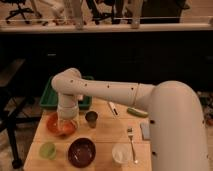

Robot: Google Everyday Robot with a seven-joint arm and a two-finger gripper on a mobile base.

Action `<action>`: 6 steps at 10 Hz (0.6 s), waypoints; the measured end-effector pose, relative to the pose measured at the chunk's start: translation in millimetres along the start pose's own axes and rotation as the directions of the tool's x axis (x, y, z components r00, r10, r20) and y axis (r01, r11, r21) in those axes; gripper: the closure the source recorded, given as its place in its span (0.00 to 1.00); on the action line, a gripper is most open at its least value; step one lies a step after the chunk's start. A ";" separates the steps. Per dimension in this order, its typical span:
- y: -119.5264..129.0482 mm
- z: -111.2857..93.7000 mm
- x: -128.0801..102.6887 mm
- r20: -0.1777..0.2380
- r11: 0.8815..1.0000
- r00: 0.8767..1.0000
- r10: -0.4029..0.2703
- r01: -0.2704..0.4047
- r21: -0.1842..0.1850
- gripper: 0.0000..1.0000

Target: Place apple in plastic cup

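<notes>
My gripper point(66, 124) hangs down from the white arm point(107, 91) over the right part of the wide orange bowl point(54, 125) at the table's left. The apple shows at the gripper's fingers, over the bowl's right side. The light-green plastic cup point(48, 150) stands upright at the front left corner of the table, in front of the orange bowl and apart from the gripper.
A shiny metal cup point(91, 118) stands just right of the gripper. A dark maroon bowl point(81, 152) and a white cup point(121, 152) stand at the front. A fork point(131, 142), a green vegetable point(137, 112) and a green tray point(52, 100) also lie on the wooden table point(107, 132).
</notes>
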 end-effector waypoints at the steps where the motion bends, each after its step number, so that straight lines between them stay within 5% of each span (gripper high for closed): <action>1: -0.8 0.2 -0.2 0.000 1.000 1.000 -0.002 0.002 0.000 1.00; 6: -0.4 0.7 0.0 0.001 1.000 1.000 0.007 -0.007 -0.002 1.00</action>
